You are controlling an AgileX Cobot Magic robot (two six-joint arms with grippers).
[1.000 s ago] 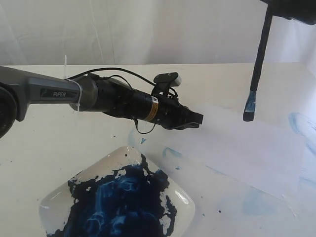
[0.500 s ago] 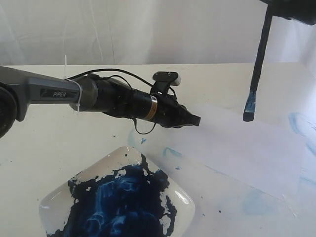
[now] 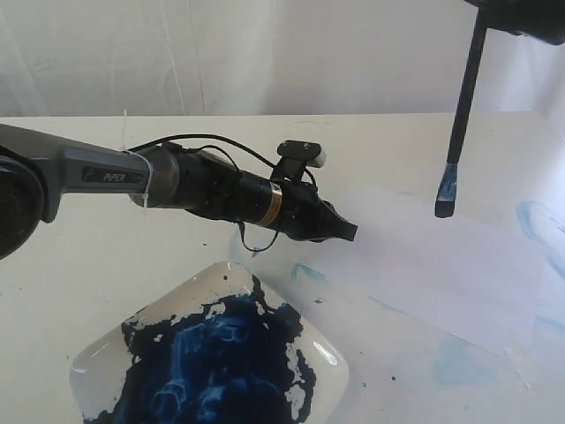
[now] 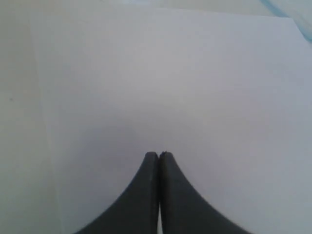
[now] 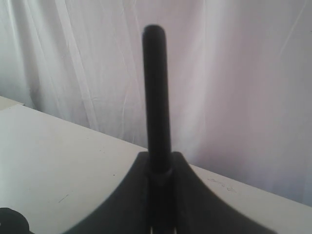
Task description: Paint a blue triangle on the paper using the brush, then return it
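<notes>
At the lower left of the exterior view a clear square dish (image 3: pixel 95 360), its inside smeared with dark blue paint (image 3: pixel 221 349), sits on the cream worktop (image 3: pixel 71 265). Above it the left arm (image 3: pixel 132 177) reaches in from the left edge and slopes slightly downward toward the middle. Its left end effector (image 3: pixel 347 231) is over the near-left part of the paper (image 3: pixel 441 265). In the left wrist view the two black fingers (image 4: pixel 146 195) are pressed together with nothing between them, pointing across the white sheet.

The paper lies flat to the right of the dish. Pale blue smears (image 3: pixel 307 272) mark the surface near its left corner.

Further right the brush (image 3: pixel 461 106) hangs nearly upright, its handle leaning a little. The blue-stained bristles (image 3: pixel 446 201) point down over the far part of the paper; whether they touch it cannot be told. The right end effector (image 5: pixel 158 168) pinches the black handle, seen in the right wrist view with a finger on each side of it.

A larger faded blue smear (image 3: pixel 534 221) lies on the worktop beyond the paper's right edge.
</notes>
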